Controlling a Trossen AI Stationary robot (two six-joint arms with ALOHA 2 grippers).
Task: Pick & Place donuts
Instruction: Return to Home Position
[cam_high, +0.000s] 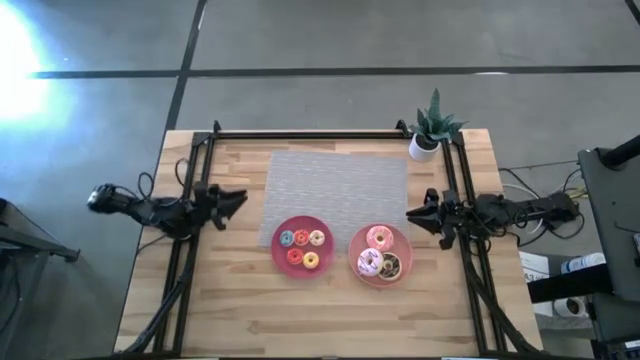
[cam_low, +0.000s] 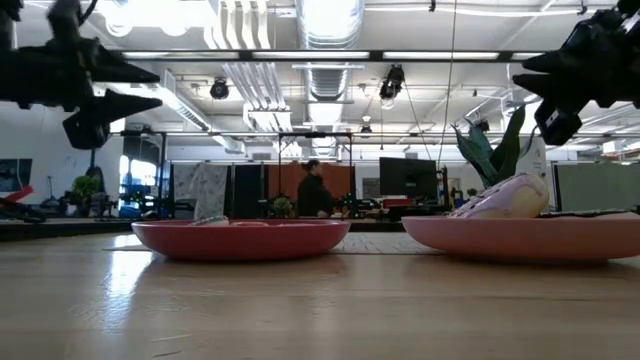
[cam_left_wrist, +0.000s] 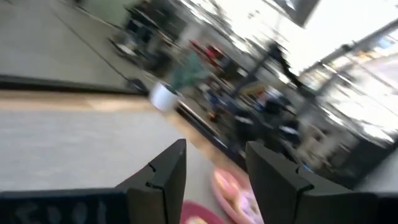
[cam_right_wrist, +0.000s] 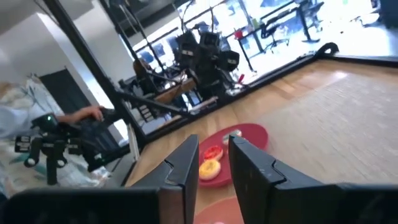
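Left gripper (cam_left_wrist: 216, 149): fingers spread, empty, raised off the left edge of the mat (cam_high: 335, 190). Right gripper (cam_right_wrist: 213, 142): fingers slightly apart, empty, off the mat's right edge. All visible donuts (cam_high: 301, 246) lie on two plates (cam_high: 355, 243) overlapping the mat's front edge; none lies on bare worktop (cam_high: 220, 300). Judgement: placing is complete and only parking the arms remains. Both arms are clear of the plates, with open room outward.
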